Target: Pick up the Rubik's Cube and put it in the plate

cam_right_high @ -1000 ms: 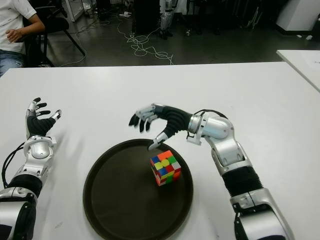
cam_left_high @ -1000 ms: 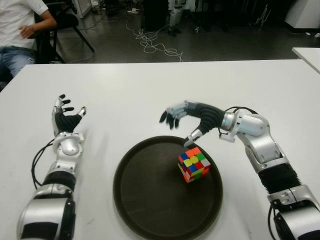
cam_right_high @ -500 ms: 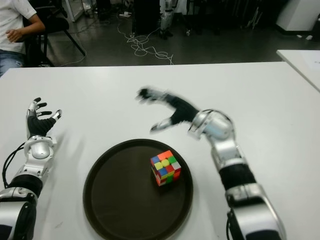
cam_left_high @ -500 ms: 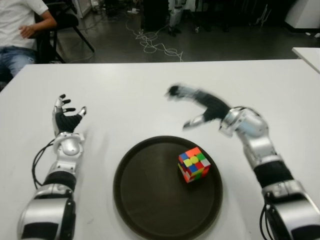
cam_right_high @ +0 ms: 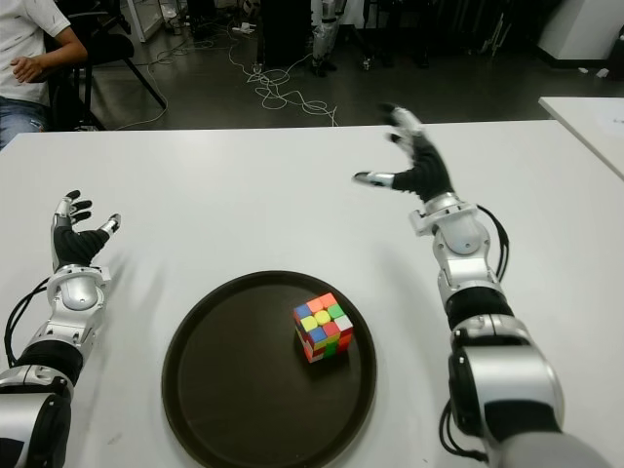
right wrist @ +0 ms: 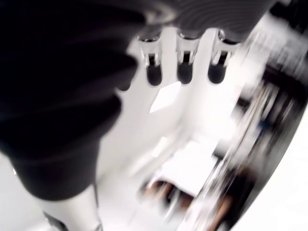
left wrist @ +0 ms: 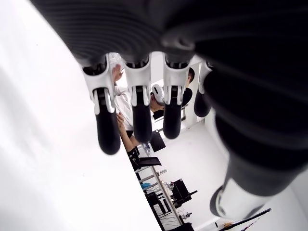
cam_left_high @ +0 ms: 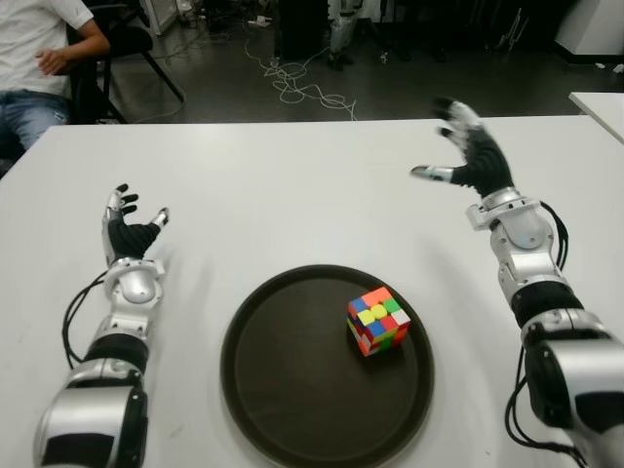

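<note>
The Rubik's Cube (cam_left_high: 377,320) stands inside the dark round plate (cam_left_high: 283,390), toward its right side, with nothing touching it. My right hand (cam_left_high: 466,153) is raised over the white table far behind and to the right of the plate, fingers spread and holding nothing. My left hand (cam_left_high: 127,224) shows at the left of the table, well clear of the plate, palm facing inward with fingers spread and empty. The left wrist view shows its straightened fingers (left wrist: 135,108).
The white table (cam_left_high: 273,185) spreads around the plate. A person sits on a chair (cam_left_high: 39,58) beyond the far left corner. Cables (cam_left_high: 302,88) lie on the floor behind the table. Another white table's edge (cam_left_high: 600,105) shows at the far right.
My right hand has lifted away from above the cube and swung back and to the right, fingers opening wide. The cube stays in the plate. The left hand has not moved.
</note>
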